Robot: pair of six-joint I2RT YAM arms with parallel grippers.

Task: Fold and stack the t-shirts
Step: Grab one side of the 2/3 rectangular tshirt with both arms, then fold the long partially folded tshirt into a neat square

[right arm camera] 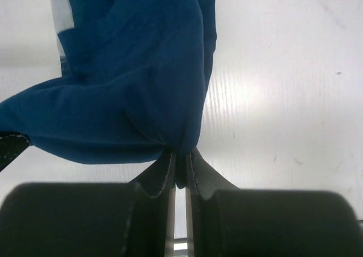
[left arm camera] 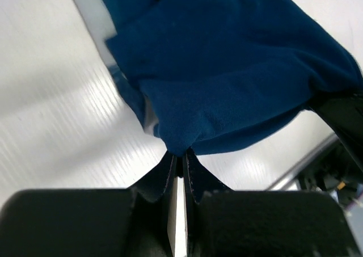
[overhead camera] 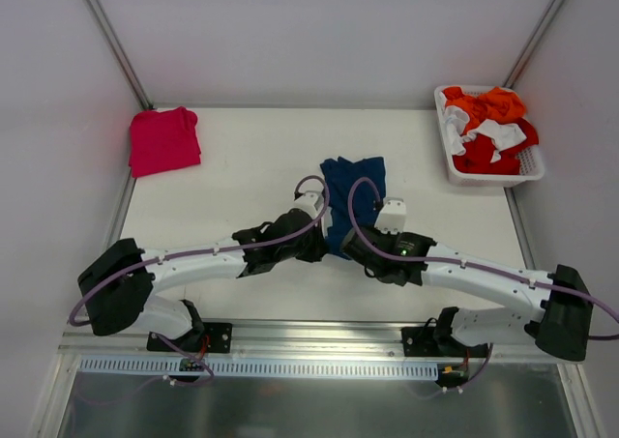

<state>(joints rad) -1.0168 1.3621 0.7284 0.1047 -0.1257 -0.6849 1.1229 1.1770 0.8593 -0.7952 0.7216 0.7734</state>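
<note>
The navy blue t-shirt [overhead camera: 354,191] lies bunched at the middle of the table, its near edge lifted between my two arms. My left gripper [left arm camera: 180,154] is shut on the shirt's near left corner [left arm camera: 227,70]. My right gripper [right arm camera: 181,155] is shut on the near right corner of the same navy cloth [right arm camera: 130,81]. In the top view both gripper heads, left [overhead camera: 311,237] and right [overhead camera: 360,241], meet at the shirt's near edge. The pinkish-red t-shirt [overhead camera: 163,139] lies folded at the far left corner of the table, away from both arms.
A white basket [overhead camera: 455,163] at the far right holds orange, red and white clothes. White walls stand at the table's back and sides, with metal posts in the back corners. A metal rail [overhead camera: 309,337] runs along the near edge by the arm bases.
</note>
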